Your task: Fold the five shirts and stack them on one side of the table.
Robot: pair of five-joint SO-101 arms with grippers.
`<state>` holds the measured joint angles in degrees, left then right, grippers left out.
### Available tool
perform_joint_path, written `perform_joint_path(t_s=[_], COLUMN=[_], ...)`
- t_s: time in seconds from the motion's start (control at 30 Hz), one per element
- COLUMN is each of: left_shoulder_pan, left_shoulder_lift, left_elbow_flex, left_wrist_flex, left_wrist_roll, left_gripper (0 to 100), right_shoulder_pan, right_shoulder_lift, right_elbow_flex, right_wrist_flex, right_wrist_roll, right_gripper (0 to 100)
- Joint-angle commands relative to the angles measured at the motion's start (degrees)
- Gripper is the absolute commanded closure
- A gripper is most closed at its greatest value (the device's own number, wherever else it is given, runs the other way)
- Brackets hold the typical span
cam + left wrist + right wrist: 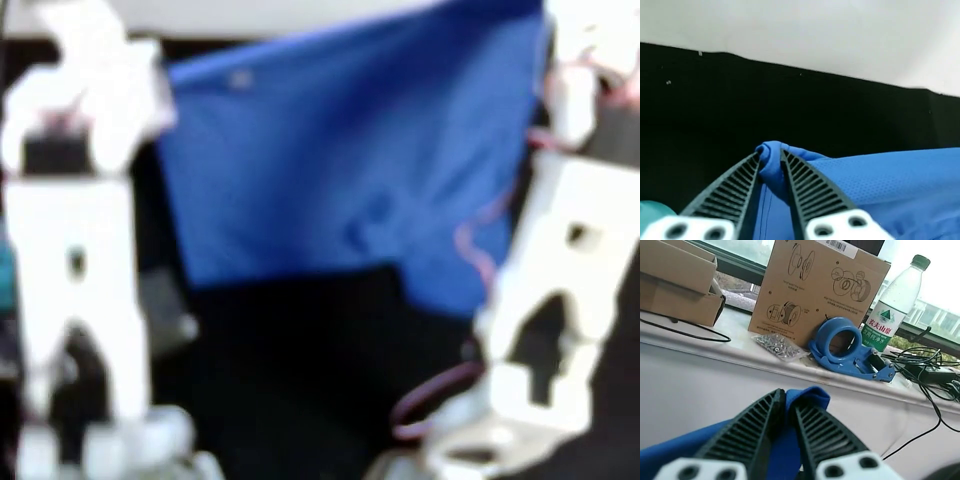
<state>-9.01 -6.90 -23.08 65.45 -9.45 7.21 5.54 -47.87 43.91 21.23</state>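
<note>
Fold stage, spreading the garment. The blue shirt [350, 170] is stretched as a broad sheet between the two arms, one at each side of the high view, above the black table [300, 390]. Its lower edge appears to rest on the table, with one lower corner reaching further than the other.

The left gripper [771, 155] has its ribbed jaws pressed nearly together, with a bunched corner of the shirt pinched at the very tips. The right gripper [787, 402] is likewise closed down on a fold of the same cloth, and it faces a window sill carrying a cardboard box [820, 290], a blue tape dispenser [845, 347] and a bottle [892, 310].

The step in hand is judged to be laying the shirt flat for folding. It should go best if:
- both held corners stay level, with the edge between them taut but not strained, since each grip is only at the fingertips and a hard outward pull could drag the fabric free
- the two arms descend together, with the hem already lying on the table
- the cloth is then drawn gently away from the hem, so that the uneven corner settles without a crease
</note>
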Motion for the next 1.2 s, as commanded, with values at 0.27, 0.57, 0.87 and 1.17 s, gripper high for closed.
perform_joint_path(t_s=[0.27,0.57,0.87,1.17], left_shoulder_pan=[2.9,3.2,4.5,4.7], left_shoulder_lift=[25.4,34.0,34.9,34.9], left_elbow_flex=[-24.9,-24.9,-24.4,-10.8], left_wrist_flex=[16.4,22.2,35.0,33.8], left_wrist_roll=[-0.6,-0.6,-0.7,-0.8], left_gripper=[99,99,99,99], right_shoulder_pan=[-0.2,-0.2,-0.1,0.0], right_shoulder_lift=[7.0,12.1,12.3,12.6], right_elbow_flex=[4.4,8.8,8.8,9.9], right_wrist_flex=[7.6,25.5,43.6,53.1], right_wrist_roll=[0.4,0.3,0.5,0.5], right_gripper=[99.3,99.3,99.3,99.3])
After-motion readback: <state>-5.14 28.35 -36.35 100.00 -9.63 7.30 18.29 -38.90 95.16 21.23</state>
